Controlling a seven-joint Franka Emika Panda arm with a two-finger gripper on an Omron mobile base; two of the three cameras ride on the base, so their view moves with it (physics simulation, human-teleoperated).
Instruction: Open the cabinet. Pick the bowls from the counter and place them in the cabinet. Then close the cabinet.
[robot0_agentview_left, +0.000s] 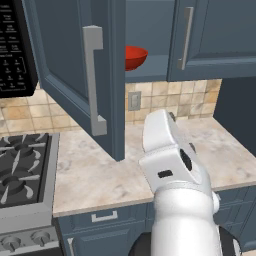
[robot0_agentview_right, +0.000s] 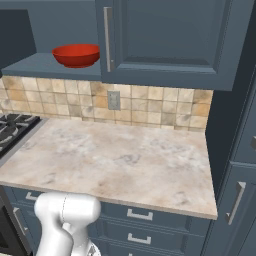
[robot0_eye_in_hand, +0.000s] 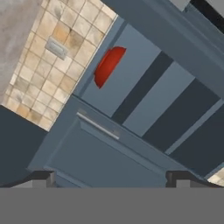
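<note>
The cabinet's left door (robot0_agentview_left: 70, 65) stands swung open over the counter (robot0_agentview_left: 90, 172), its long silver handle (robot0_agentview_left: 93, 80) facing me. Its right door (robot0_agentview_right: 170, 35) is shut. A glossy red bowl (robot0_agentview_left: 135, 56) (robot0_agentview_right: 76, 55) sits upright inside on the cabinet's bottom board, near the front edge. In the rolled hand view the red bowl (robot0_eye_in_hand: 107, 65) lies ahead and well away from my gripper (robot0_eye_in_hand: 111, 178), beside the shut door's handle (robot0_eye_in_hand: 98, 125). The gripper is open, with nothing between its fingertips (robot0_eye_in_hand: 43, 177). The beige counter (robot0_agentview_right: 125, 160) shows bare stone.
A black gas stove (robot0_agentview_left: 20, 172) borders the counter's left end, with a black microwave (robot0_agentview_left: 15, 50) above it. A wall outlet (robot0_agentview_right: 114, 100) sits in the tiled backsplash. A tall blue cabinet (robot0_agentview_right: 240, 150) closes the right end. The open door's lower corner (robot0_agentview_left: 117, 152) hangs well above the counter.
</note>
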